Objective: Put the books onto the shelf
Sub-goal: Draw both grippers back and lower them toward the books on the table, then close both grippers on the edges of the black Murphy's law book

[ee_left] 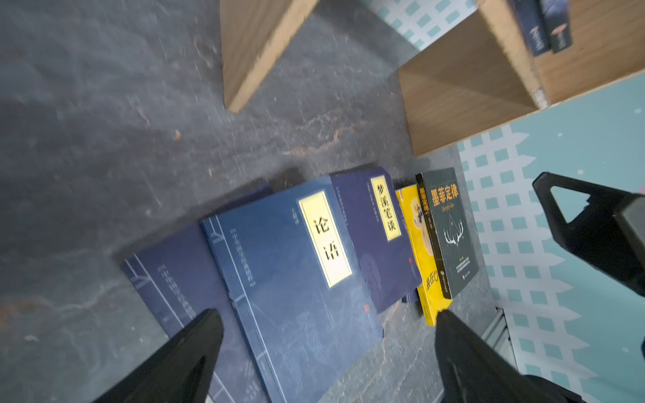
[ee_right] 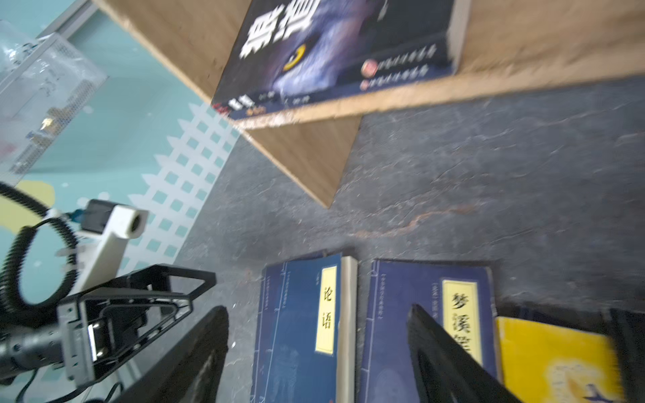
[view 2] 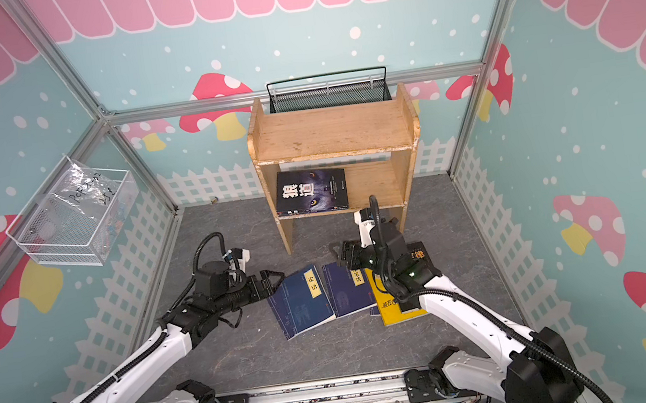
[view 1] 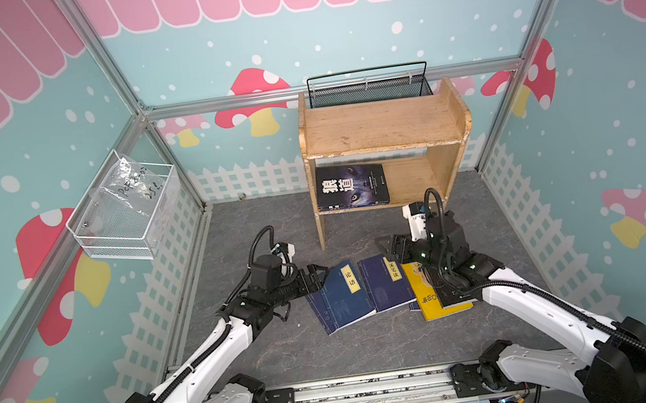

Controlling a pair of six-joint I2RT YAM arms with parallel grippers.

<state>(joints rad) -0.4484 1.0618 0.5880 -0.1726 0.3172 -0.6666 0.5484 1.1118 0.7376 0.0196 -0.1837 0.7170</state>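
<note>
**Jaws wide over the floor pile**

Spread wide, the left gripper [ee_left: 328, 312] aims at the labelled navy book [view 1: 343, 296]; the right gripper [ee_right: 318, 308], empty and gaping too, hovers near the second navy book [view 1: 386, 282]; yellow book [view 1: 434, 302] alongside; wolf-eye book [view 1: 351, 186] on the shelf [view 1: 383, 124], lower tier; risk, I'd say: overlapping covers dragging together, or arms clashing.

Mostly under right arm [view 2: 464, 310] in both top views: black antler book [view 2: 417, 251], upper half of yellow book [view 1: 435, 310]. Only edge strip of bottom navy book [view 1: 317, 310] shows beneath labelled navy book [view 1: 345, 292]. Right wrist view: wolf-eye book [ee_right: 314, 52] blurred, cut by edge.
</note>
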